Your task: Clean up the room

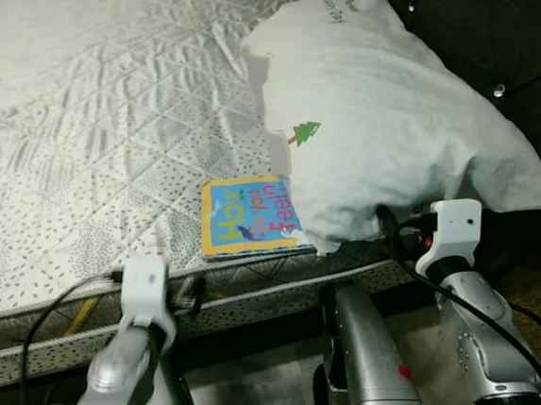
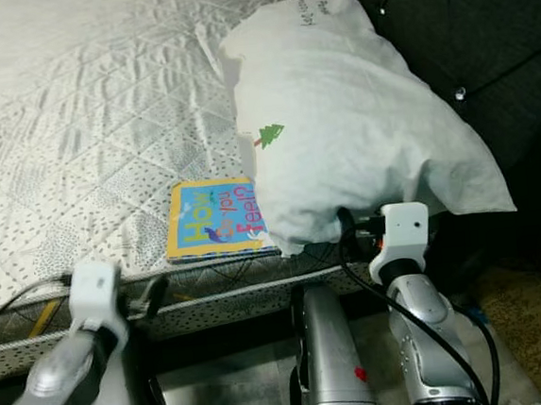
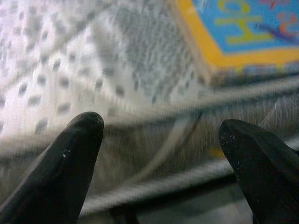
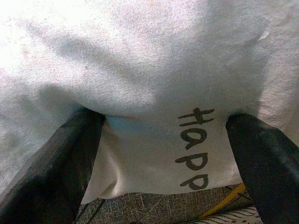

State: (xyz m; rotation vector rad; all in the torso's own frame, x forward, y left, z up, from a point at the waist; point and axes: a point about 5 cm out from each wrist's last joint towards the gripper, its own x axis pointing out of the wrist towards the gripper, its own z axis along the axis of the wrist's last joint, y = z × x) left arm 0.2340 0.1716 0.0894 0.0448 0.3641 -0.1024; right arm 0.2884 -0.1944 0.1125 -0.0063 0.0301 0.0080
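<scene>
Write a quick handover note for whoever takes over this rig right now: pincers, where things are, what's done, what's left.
Right pincer: fingers spread around the lower edge of the white pillow, which lies on the mattress corner; a firm grip cannot be confirmed.
Left pincer: open, empty, at the near edge of the mattress.
Children's book: flat on the mattress, partly under the pillow.
Done: right pincer at the pillow.
Left: place the pillow, put the book away.

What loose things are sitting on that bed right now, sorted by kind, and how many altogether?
White pillow with a small green tree print: 1
Blue picture book with a yellow border: 1
Total: 2, both on the quilted white mattress.
</scene>
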